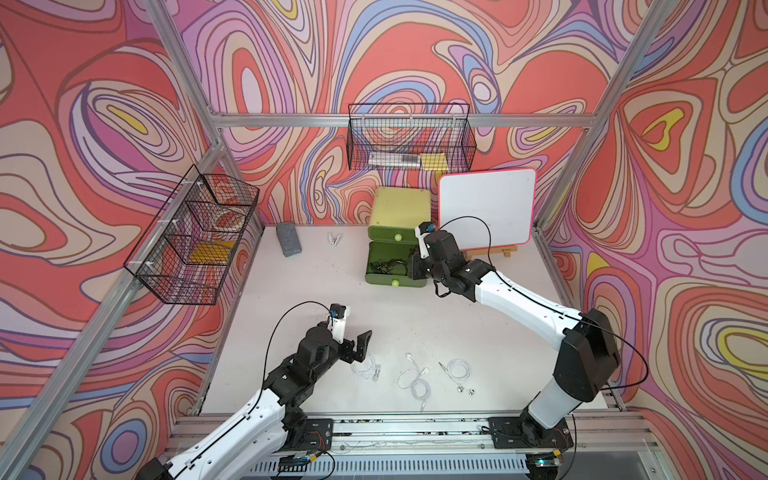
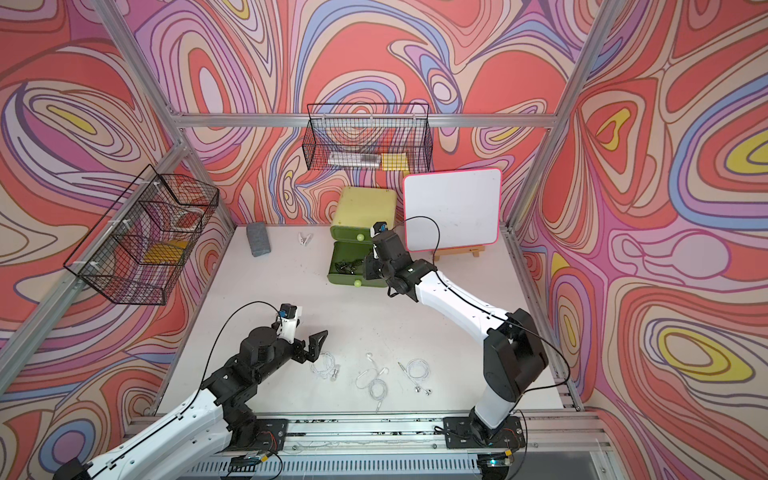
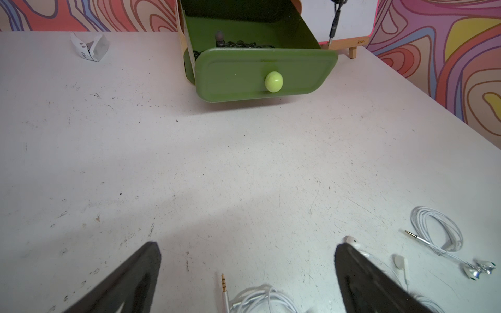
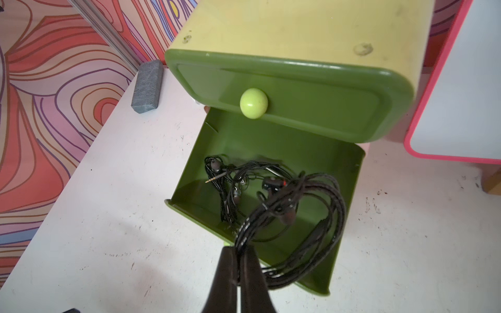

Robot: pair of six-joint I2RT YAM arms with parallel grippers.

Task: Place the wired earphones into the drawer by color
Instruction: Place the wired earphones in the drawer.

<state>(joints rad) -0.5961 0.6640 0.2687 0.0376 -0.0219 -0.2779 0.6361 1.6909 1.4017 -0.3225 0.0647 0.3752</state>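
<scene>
The right end effector (image 4: 238,248), clenched on a coiled black earphone set (image 4: 337,214), holds it above the pulled-out drawer (image 4: 257,141) at the far centre of the tabletop (image 1: 291,299), where more black earphones (image 4: 225,184) already lie. The left end effector (image 3: 246,245), released wide, hovers over the leftmost of three white earphone sets (image 1: 415,380) along the near edge.

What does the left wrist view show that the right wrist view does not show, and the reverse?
Only left wrist: white earphones on the table and the open left pincer, holding nothing. Only right wrist: the right pincer shut on a black earphone coil above the open drawer, the closed upper drawer, a grey block. Both: the open drawer with black earphones lying inside.
</scene>
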